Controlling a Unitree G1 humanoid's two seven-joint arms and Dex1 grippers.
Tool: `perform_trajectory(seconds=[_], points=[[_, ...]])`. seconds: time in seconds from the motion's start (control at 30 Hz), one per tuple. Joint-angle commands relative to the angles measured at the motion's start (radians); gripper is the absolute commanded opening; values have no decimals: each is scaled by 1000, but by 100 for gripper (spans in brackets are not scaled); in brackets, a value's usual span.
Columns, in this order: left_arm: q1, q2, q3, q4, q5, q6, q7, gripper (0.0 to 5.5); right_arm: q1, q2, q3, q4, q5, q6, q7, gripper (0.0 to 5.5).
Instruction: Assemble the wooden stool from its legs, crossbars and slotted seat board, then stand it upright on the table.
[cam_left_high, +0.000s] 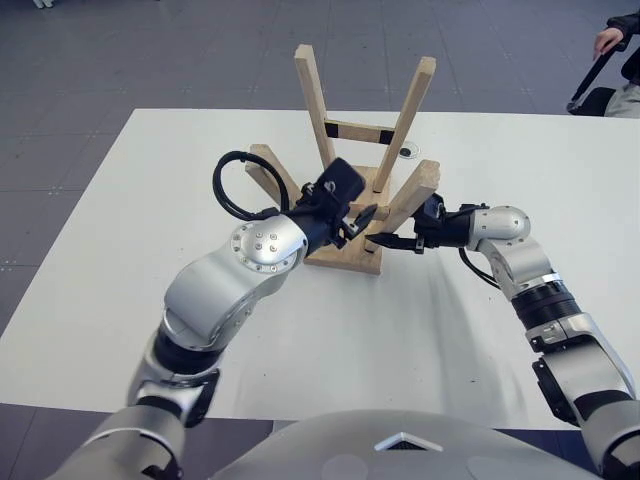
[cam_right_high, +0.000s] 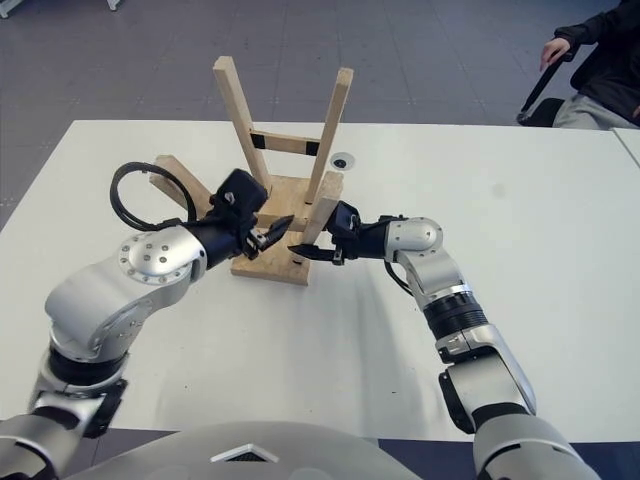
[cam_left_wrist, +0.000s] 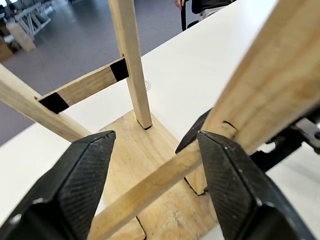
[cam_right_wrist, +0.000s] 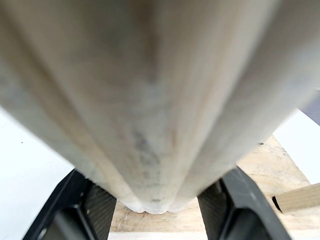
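Observation:
The wooden stool lies upside down on the white table, its seat board flat on the surface. Two far legs stand upright, joined by a crossbar with black tape at its ends. The near legs lean outward. My left gripper hangs open over the seat board, its fingers either side of the near crossbar without touching it. My right gripper is shut on the near right leg close to the seat board, and the leg fills the gap between its pads.
A round cable hole sits in the table just behind the stool. A black cable loop sticks out from my left forearm. Bare table lies to the left, right and front of the stool.

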Motion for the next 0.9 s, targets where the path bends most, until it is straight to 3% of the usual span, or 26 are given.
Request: perform_trajectory(seconds=[0.03, 0.2, 0.47, 0.6, 0.7, 0.8, 0.9], points=[[94, 21, -45, 76, -3, 39, -56, 306, 76, -43, 55, 82, -141, 74, -24, 204], [100, -21, -2, 89, 21, 21, -35, 306, 61, -38, 105, 105, -177, 92, -2, 204], [97, -84, 56, 112, 21, 8, -31, 306, -54, -66, 395, 308, -362, 235, 239, 204], [76, -123, 108, 99, 11, -2, -24, 306, -55, -70, 411, 359, -357, 201, 237, 204], [-24, -223, 276, 83, -45, 17, -1, 306, -27, -67, 362, 358, -299, 173, 206, 204], [-266, -334, 570, 135, -145, 30, 67, 306, 18, -59, 281, 345, -204, 78, 192, 204], [-540, -363, 855, 252, -302, 22, 168, 306, 56, -63, 240, 376, -157, -19, 207, 204]])
